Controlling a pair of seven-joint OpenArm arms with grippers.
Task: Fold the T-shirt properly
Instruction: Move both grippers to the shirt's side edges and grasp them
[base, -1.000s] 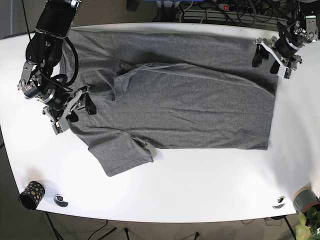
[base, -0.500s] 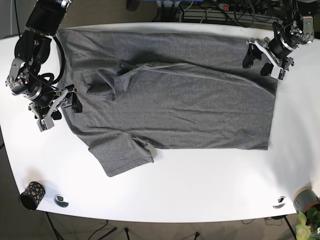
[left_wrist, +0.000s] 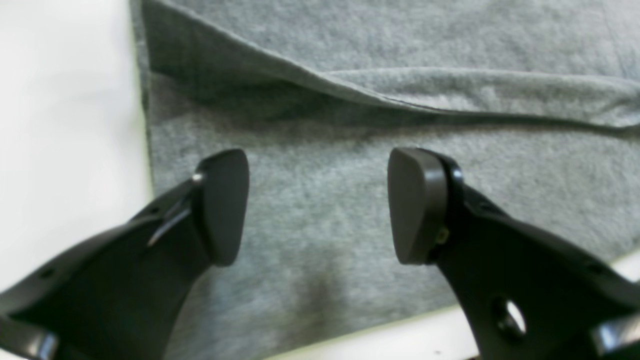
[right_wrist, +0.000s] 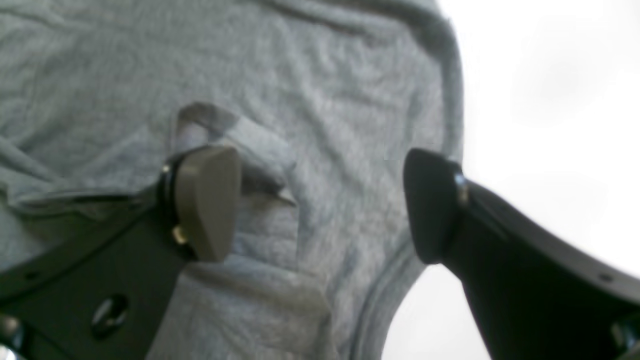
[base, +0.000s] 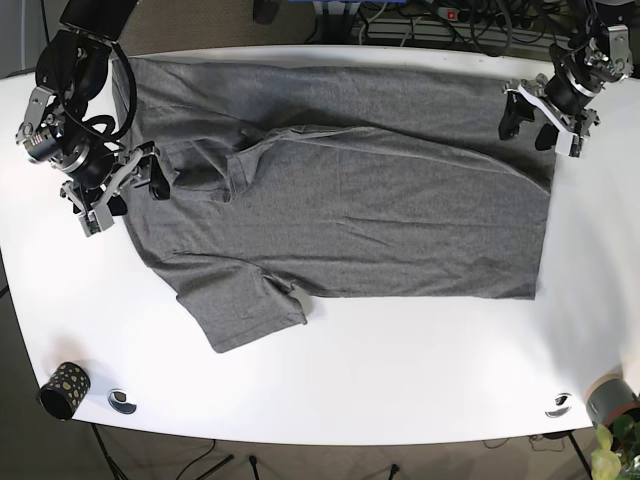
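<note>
At nine o'clock on the white table (base: 400, 390) I have my right gripper (base: 128, 187) spread wide, nothing between its fingers, over the collar edge of the grey T-shirt (base: 350, 200). The shirt lies flat across the middle, one sleeve (base: 245, 312) pointing to seven o'clock. At two o'clock my left gripper (base: 535, 115) hangs spread over the hem corner, pinching nothing.

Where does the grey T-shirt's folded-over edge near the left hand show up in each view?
Base: the folded-over edge of the grey cotton T-shirt lies just below the left hand.
Left wrist: it crosses above the open left hand.
Right wrist: not in view.
Shared landmark: the white table.
</note>
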